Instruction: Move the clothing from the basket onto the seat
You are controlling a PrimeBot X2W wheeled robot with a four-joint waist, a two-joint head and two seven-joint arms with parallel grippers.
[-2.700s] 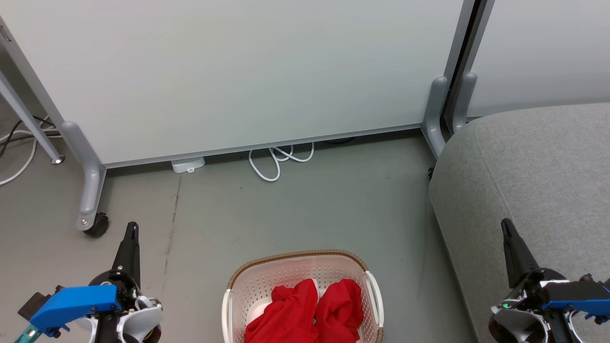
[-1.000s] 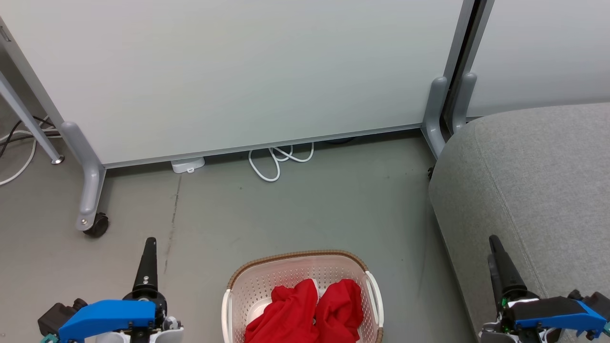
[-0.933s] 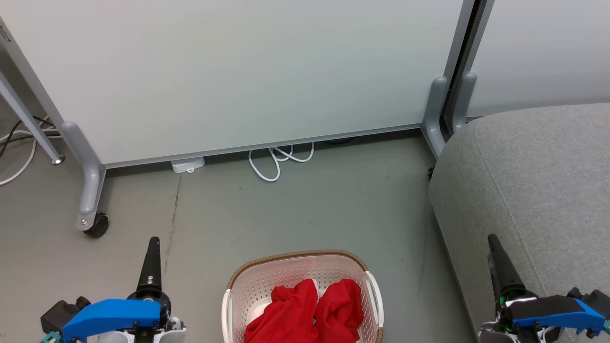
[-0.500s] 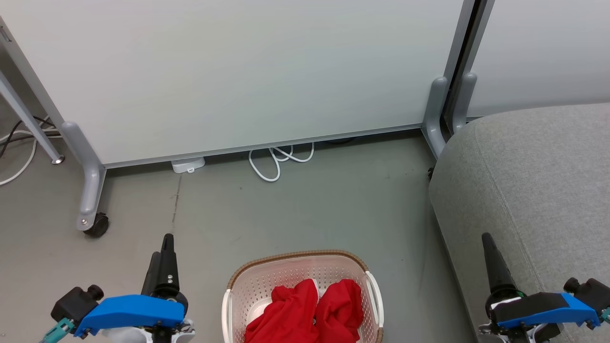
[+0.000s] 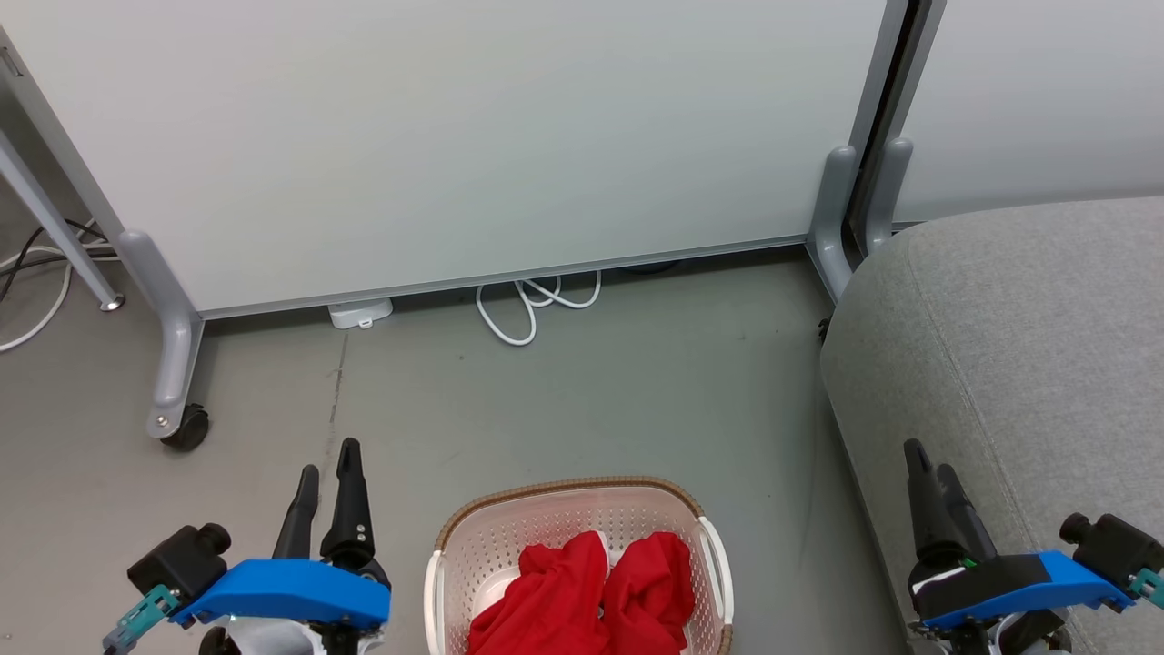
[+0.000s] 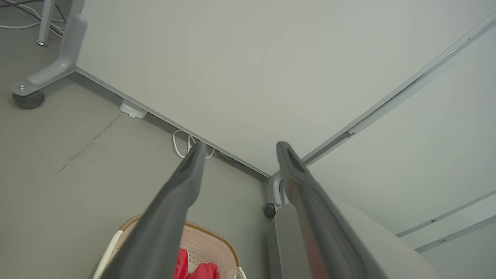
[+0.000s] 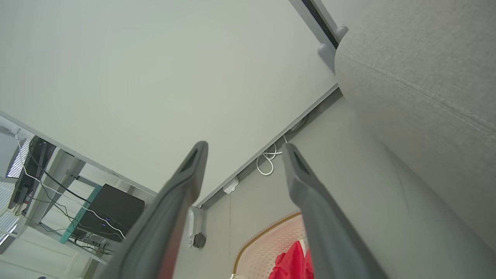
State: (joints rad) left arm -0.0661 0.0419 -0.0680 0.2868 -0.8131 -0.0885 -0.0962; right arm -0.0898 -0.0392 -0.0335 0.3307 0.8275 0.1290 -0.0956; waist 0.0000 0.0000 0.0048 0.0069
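Bright red clothing point(image 5: 582, 596) lies bunched in the cream-white basket point(image 5: 568, 496), which stands on the floor at the bottom centre of the head view. The grey seat point(image 5: 1028, 346) fills the right side. My left gripper point(image 5: 329, 458) hangs open to the left of the basket, holding nothing. My right gripper point(image 5: 929, 458) is open beside the seat's front edge, right of the basket. The left wrist view shows the basket point(image 6: 211, 242), the clothing point(image 6: 193, 267) and the seat point(image 6: 286, 236) beyond my open fingers. The right wrist view shows the basket point(image 7: 263, 242) and clothing point(image 7: 292, 259).
A white partition panel point(image 5: 455, 136) on grey feet, one with a castor point(image 5: 186, 426), stands behind the basket. A white cable point(image 5: 532, 305) and a small white box point(image 5: 361, 312) lie at its base. More cables point(image 5: 32, 273) trail at the far left.
Both arms have swung inward toward the basket and rolled. Each gripper's two fingers now show apart, where earlier they looked like one.
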